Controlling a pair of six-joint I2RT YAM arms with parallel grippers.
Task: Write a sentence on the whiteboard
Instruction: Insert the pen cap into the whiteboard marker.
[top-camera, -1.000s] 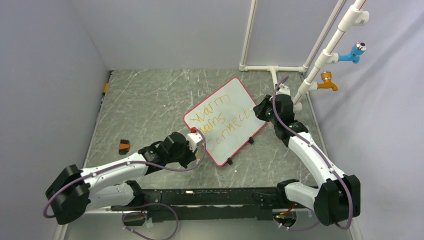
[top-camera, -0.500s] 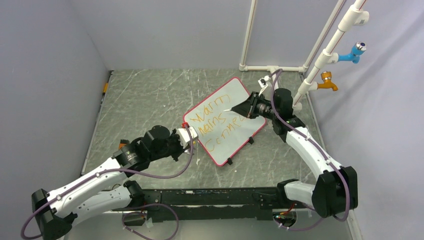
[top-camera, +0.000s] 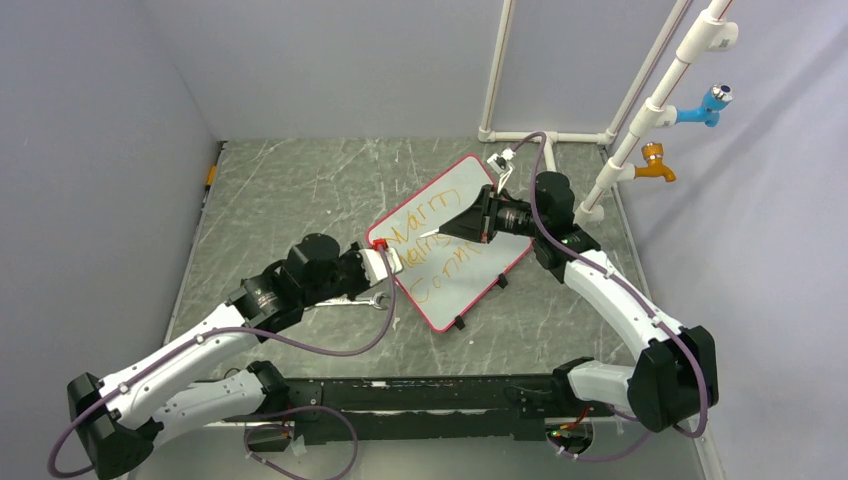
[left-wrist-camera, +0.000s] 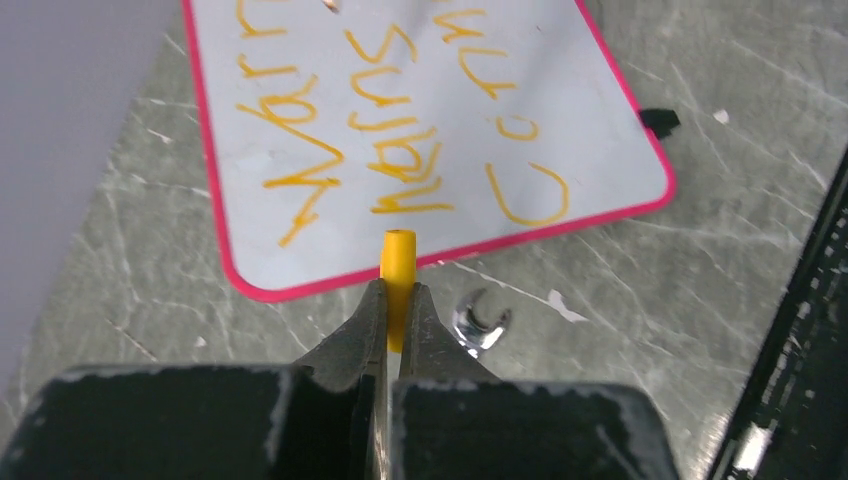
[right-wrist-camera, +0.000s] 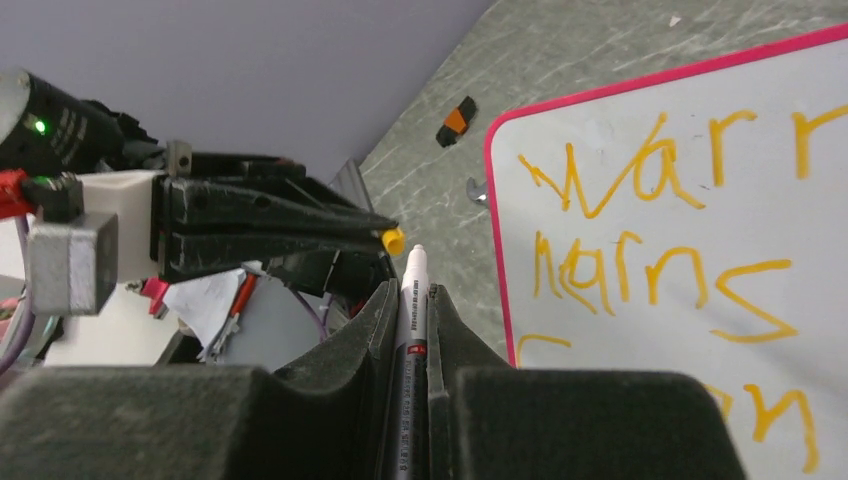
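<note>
Evidently recapping beside the filled whiteboard (top-camera: 468, 190): left jaws pinch the yellow cap (left-wrist-camera: 398, 262), right jaws clamp the marker (right-wrist-camera: 413, 272); best align tip with cap mouth, then push straight.

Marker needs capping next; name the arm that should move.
Right, probably: the right claw grips the marker, tip aimed at the orange cap pinched in the left claw.

The whiteboard (top-camera: 452, 197) lies flat on the grey marbled desk (top-camera: 300, 200), just right of centre in the overhead view and turned diagonally. It is white with rounded corners, a red-pink rim, small black clips on its lower edge, and three lines of orange handwriting.
</note>
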